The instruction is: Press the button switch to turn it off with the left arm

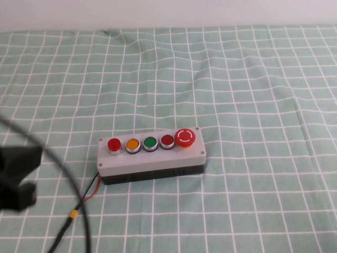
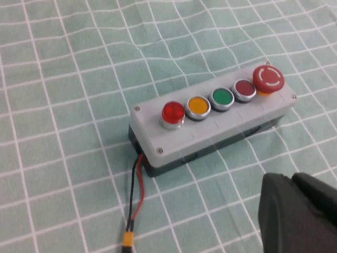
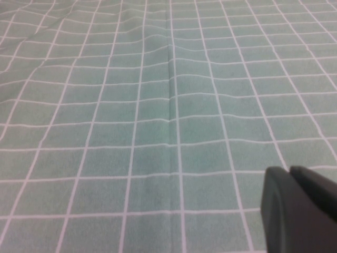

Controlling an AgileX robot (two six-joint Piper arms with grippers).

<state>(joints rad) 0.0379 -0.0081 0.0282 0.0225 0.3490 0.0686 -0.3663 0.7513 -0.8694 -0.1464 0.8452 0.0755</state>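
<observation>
The button switch (image 1: 114, 145) is a small bright-red push button with a silver ring, at the left end of the row on the grey box (image 1: 152, 161), beside the yellow button (image 1: 132, 144). It also shows in the left wrist view (image 2: 172, 113). My left gripper (image 1: 18, 176) hangs at the table's left edge, well to the left of the box and apart from it. In its wrist view the left gripper (image 2: 293, 178) has its fingers together and holds nothing. My right gripper (image 3: 289, 169) is shut and empty over bare cloth, out of the high view.
The row continues with a green button (image 1: 150, 143), a darker red button (image 1: 167, 140) and a large red mushroom button (image 1: 185, 137). Red and black wires with a yellow connector (image 1: 73, 213) leave the box's left end. A thick black cable (image 1: 68, 179) arcs over the front left. Green checked cloth (image 1: 237, 79) covers the table.
</observation>
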